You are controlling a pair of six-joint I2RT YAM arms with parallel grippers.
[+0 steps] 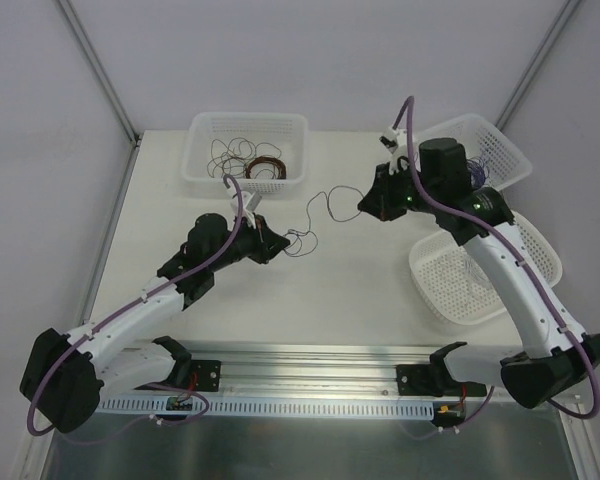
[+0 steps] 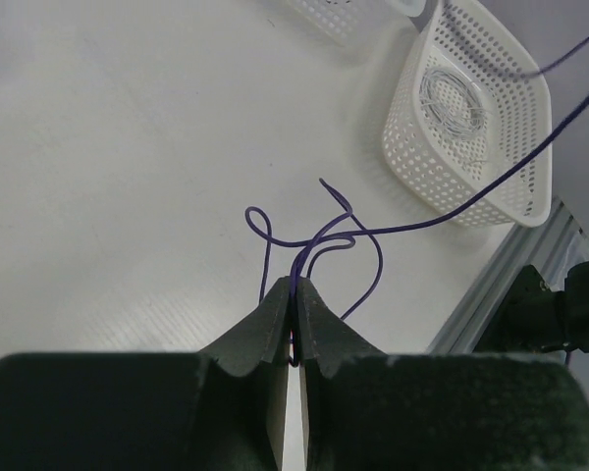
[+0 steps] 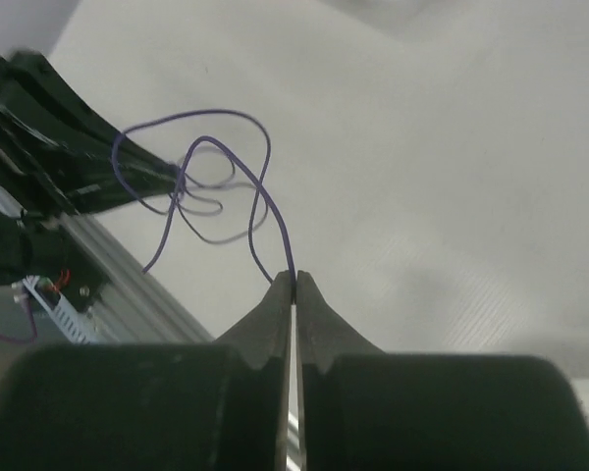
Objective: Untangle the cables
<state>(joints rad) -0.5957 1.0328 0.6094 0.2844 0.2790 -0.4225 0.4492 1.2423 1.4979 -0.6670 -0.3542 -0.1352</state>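
Note:
A hair-thin purple cable [image 1: 318, 203] hangs in loose loops between my two grippers, above the table. My left gripper [image 1: 277, 243] is shut on one end; in the left wrist view the cable [image 2: 319, 235] runs out of the closed tips [image 2: 294, 287] in several loops. My right gripper [image 1: 364, 206] is shut on the other end; in the right wrist view the cable [image 3: 238, 157] rises from the closed tips [image 3: 294, 276] and curls towards the left gripper. More thin dark wires [image 1: 226, 156] lie loose in the back-left basket [image 1: 205, 126].
The back-left basket also holds a red-brown wire coil [image 1: 266, 168]. Two white baskets stand at the right, one at the back [image 1: 508, 150] and one nearer [image 1: 435, 290]. The nearer one holds a whitish coil [image 2: 453, 98]. A metal rail [image 1: 310, 375] runs along the near edge.

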